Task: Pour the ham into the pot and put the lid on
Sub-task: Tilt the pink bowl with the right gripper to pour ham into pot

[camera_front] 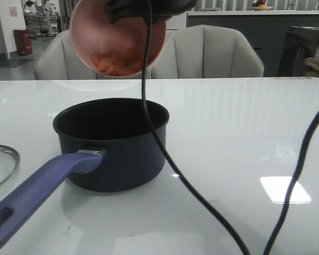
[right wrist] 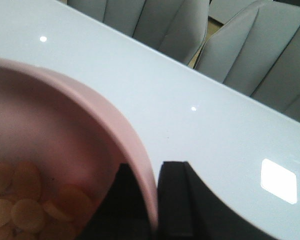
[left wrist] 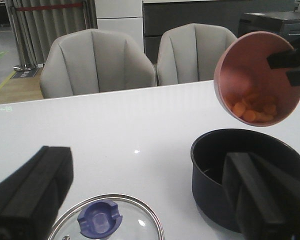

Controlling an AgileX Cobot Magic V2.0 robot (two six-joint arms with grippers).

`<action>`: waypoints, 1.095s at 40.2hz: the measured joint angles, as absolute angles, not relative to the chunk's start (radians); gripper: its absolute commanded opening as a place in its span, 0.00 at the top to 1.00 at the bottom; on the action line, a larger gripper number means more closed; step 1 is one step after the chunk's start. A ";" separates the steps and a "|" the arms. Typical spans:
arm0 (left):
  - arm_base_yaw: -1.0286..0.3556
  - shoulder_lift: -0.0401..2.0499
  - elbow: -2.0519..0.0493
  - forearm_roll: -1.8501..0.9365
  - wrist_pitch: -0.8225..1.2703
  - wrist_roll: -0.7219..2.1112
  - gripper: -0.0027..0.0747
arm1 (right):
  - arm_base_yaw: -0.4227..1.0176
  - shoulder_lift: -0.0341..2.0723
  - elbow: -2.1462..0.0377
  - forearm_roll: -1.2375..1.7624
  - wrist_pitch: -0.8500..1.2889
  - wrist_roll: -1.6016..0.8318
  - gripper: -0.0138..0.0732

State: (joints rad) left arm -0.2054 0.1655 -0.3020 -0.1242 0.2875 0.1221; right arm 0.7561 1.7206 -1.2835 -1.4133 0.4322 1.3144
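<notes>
Above the far rim of the pot [camera_front: 112,143], the right gripper [right wrist: 149,200] pinches the wall of the pink bowl [camera_front: 119,40] between its fingers, one inside and one outside, and holds it tipped steeply with its mouth facing the robot. The ham [camera_front: 114,65], a small heap of flat orange pieces, has slid to the bowl's lowest edge but none has dropped; the pot's black interior looks empty. That lowest edge hangs over the pot's far side, so I judge a little more tilt should send the pieces down into the opening rather than onto the white table [camera_front: 239,133], though the margin at the back rim looks thin. The pot stands toward the near left of the table, its long purple-blue handle [camera_front: 42,188] running to the near left corner. The lid [left wrist: 107,220] lies flat at the near left edge, beside the handle, knob up. The left gripper [left wrist: 150,197] hovers on the near side of it with fingers spread wide, holding nothing, and is clearly the nearer arm for the lid.
</notes>
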 measured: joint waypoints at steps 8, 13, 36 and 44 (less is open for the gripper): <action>-0.205 0.165 -0.302 -0.124 0.288 0.122 0.13 | 0.721 1.708 -1.292 -1.146 0.342 1.037 0.68; -0.205 0.165 -0.302 -0.124 0.288 0.122 0.13 | 0.696 1.697 -1.292 -0.945 0.289 0.854 0.68; -0.205 0.165 -0.302 -0.124 0.288 0.122 0.13 | 0.646 1.693 -1.190 -0.153 -0.073 -0.006 0.68; -0.205 0.165 -0.302 -0.124 0.288 0.122 0.13 | 0.646 1.693 -1.117 -0.122 -0.211 -0.134 0.68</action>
State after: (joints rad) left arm -0.2054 0.1655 -0.3020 -0.1242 0.2875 0.1221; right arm 0.6457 1.6929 -1.1174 -0.1224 -0.2109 -0.1337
